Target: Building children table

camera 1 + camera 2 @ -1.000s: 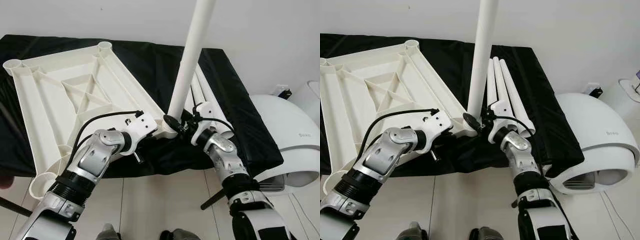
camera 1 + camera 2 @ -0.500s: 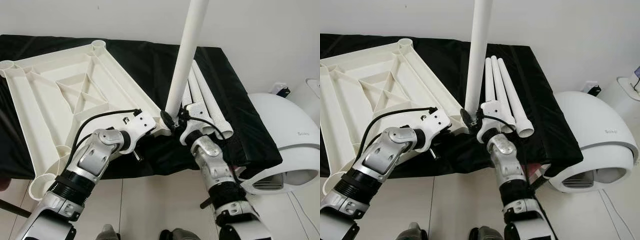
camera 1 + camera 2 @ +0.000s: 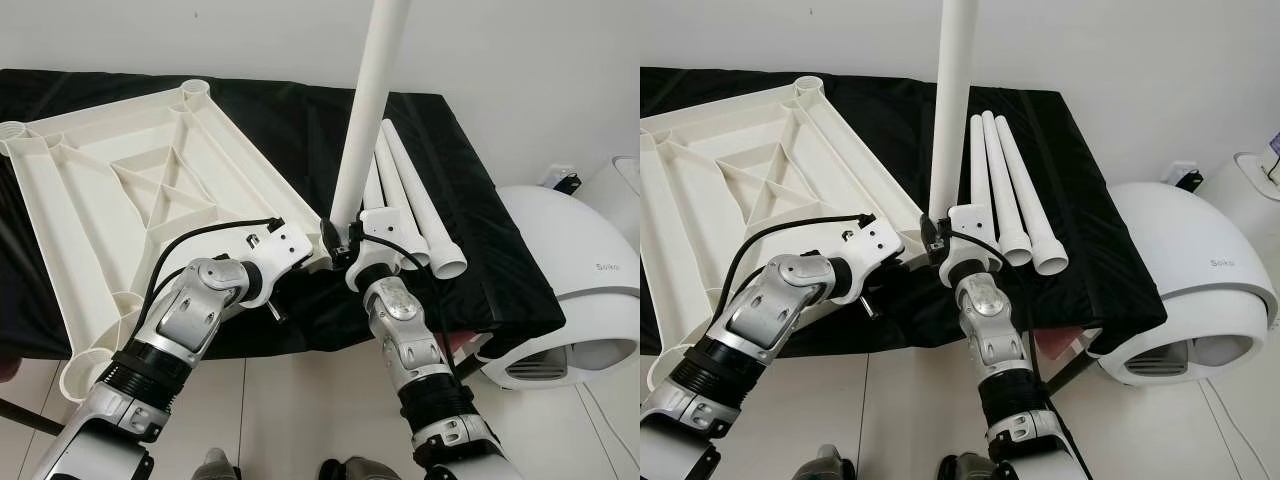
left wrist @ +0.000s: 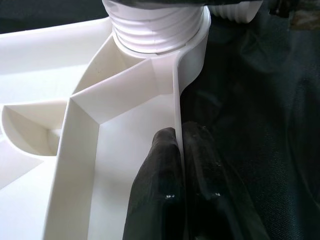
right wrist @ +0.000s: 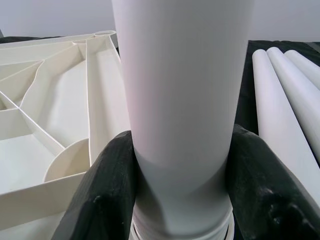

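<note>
A black cloth (image 3: 480, 250) — beside it a white domed appliance (image 3: 585, 290).

both silver arms reach forward and bend inward at the elbow, their wrists nearly meeting. the left gripper (image 4: 181, 165) has its black fingers (image 4: 155, 185) pinched together on a thin white rim. the right gripper (image 5: 182, 165) stands with jaws spread around a white tube, one black finger (image 5: 107, 190) pressed against each side of it.
</note>
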Available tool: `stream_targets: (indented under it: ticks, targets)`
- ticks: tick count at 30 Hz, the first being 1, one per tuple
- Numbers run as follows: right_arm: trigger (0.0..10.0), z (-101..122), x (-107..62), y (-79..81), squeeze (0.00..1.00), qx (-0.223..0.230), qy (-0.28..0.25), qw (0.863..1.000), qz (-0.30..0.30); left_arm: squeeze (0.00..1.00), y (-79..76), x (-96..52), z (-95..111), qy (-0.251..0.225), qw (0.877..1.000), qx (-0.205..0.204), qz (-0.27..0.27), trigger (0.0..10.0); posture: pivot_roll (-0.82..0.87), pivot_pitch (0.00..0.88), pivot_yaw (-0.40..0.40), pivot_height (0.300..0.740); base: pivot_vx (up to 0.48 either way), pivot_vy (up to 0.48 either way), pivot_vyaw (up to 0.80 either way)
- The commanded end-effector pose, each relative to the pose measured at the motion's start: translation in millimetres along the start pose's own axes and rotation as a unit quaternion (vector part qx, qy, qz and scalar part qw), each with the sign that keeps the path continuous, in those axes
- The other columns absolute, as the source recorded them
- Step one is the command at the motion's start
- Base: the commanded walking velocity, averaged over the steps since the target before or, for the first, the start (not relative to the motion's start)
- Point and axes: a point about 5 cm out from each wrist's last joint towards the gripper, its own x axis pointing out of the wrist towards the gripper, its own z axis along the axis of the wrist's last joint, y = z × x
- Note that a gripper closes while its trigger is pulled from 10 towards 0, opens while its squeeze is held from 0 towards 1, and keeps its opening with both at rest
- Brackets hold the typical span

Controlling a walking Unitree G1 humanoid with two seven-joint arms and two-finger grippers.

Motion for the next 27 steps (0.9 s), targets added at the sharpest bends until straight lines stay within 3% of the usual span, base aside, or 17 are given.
stream_targets:
  ticks: [1,3,4,7,8,9,10,18,20,27]
  targets:
    - [0.0,-1.7,-0.8,9.0,0.00,0.014,0.008,1.000,-0.005,0.00,-1.0,1.6,9.4,-0.010,1.000,0.015,0.001,10.0,0.01,0.046,-0.059,0.740,0.000,0.000,0.00]
    - [0.0,-1.8,-0.8,8.8,0.00,0.015,0.010,1.000,-0.005,0.00,-0.8,1.6,9.2,-0.009,1.000,0.015,0.001,10.0,0.01,0.046,-0.059,0.740,0.000,0.000,0.00]
    - [10.0,-1.7,-0.1,5.7,0.00,0.012,0.011,1.000,-0.012,0.00,-0.8,1.5,9.0,-0.009,1.000,0.015,0.001,10.0,0.01,0.042,-0.060,0.740,0.000,0.000,0.00]
    - [10.0,-1.1,0.8,1.5,0.00,0.016,0.011,1.000,-0.007,0.00,-0.6,1.8,9.0,-0.009,1.000,0.015,0.002,10.0,0.01,0.043,-0.059,0.740,0.000,0.000,0.00]
    - [10.0,-0.6,0.8,-1.2,0.84,0.017,0.010,1.000,-0.009,0.00,-0.7,1.8,9.0,-0.009,1.000,0.016,0.002,10.0,0.01,0.041,-0.060,0.740,0.000,0.000,0.00]
    - [10.0,-0.6,0.8,-1.2,0.84,0.017,0.010,1.000,-0.009,0.00,-0.7,1.8,9.0,-0.009,1.000,0.016,0.002,10.0,0.01,0.041,-0.060,0.740,0.000,0.000,0.00]
    - [10.0,0.2,1.2,-3.3,1.00,0.022,0.007,1.000,0.001,0.00,-0.8,1.8,9.1,-0.010,1.000,0.016,0.002,10.0,0.01,0.040,-0.060,0.740,0.000,0.000,0.00]
    - [10.0,3.3,3.8,-15.2,1.00,0.027,0.001,0.999,0.025,0.00,-0.8,1.8,8.9,-0.010,1.000,0.016,0.002,10.0,0.01,0.035,-0.060,0.740,0.000,0.000,0.00]
    - [10.0,6.1,6.1,-21.2,1.00,0.037,-0.002,0.997,0.074,0.00,-1.0,1.9,9.0,-0.010,1.000,0.016,0.002,10.0,0.01,0.031,-0.061,0.740,0.000,0.000,0.00]
    - [10.0,7.0,8.8,-38.4,1.00,0.038,0.005,0.990,0.136,0.00,-1.1,2.1,8.8,-0.010,1.000,0.016,0.003,10.0,0.01,0.024,-0.062,0.740,0.000,0.000,0.00]
